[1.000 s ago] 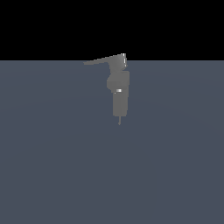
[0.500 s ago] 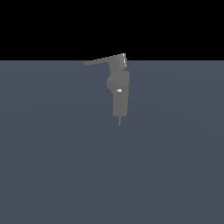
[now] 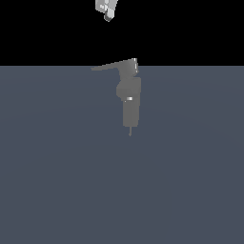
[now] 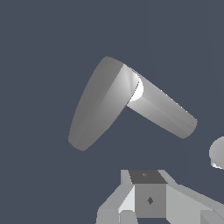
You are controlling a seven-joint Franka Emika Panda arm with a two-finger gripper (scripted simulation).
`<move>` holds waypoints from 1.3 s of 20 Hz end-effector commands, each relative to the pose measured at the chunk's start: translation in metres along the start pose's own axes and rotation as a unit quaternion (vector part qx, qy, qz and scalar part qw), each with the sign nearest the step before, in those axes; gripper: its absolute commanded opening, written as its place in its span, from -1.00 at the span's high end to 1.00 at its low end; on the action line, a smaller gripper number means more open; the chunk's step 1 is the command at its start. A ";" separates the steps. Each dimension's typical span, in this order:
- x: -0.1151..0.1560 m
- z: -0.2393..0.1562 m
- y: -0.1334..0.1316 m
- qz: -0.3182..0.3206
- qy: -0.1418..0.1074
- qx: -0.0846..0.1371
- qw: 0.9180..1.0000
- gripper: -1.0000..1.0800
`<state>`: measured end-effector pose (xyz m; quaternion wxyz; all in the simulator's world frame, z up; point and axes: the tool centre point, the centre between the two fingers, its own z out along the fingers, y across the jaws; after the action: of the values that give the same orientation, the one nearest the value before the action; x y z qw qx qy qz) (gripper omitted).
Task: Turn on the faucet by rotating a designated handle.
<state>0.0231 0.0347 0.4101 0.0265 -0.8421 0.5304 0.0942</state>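
I see only a small white part of the gripper (image 3: 106,10) at the upper edge of the exterior view, and I cannot tell from either picture if its jaws are apart or together. It holds nothing that I can see.

The faucet (image 3: 129,102) stands well below the gripper and a little toward the exterior view's right of it, upright on the dark grey floor (image 3: 57,181). The handle (image 3: 112,66) is the thin flat lever at the top of the faucet body; its free end points toward the exterior view's left, almost directly under the gripper. In the wrist view the faucet (image 4: 162,110) and the handle (image 4: 97,104) lie in front of the gripper, well apart from it, with no contact.

I judge that the step in hand is the approach; the turning is not yet begun. For the next move I must lower the gripper beside the free end of the handle, on one flat side, then push sideways so that the lever rotates around its boxy head.
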 end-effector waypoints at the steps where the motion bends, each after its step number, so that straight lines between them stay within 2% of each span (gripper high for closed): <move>1: 0.006 0.011 -0.015 0.035 0.001 -0.005 0.999 1.00; 8: 0.020 0.047 -0.055 0.128 0.010 -0.019 0.992 1.00; 15: 0.030 0.088 -0.090 0.213 0.027 -0.031 0.976 1.00; 21: 0.033 0.116 -0.111 0.263 0.042 -0.037 0.963 1.00; 26: 0.035 0.131 -0.121 0.288 0.050 -0.040 0.956 1.00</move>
<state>0.1267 0.0741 0.2728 -0.0596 -0.6636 0.7416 0.0784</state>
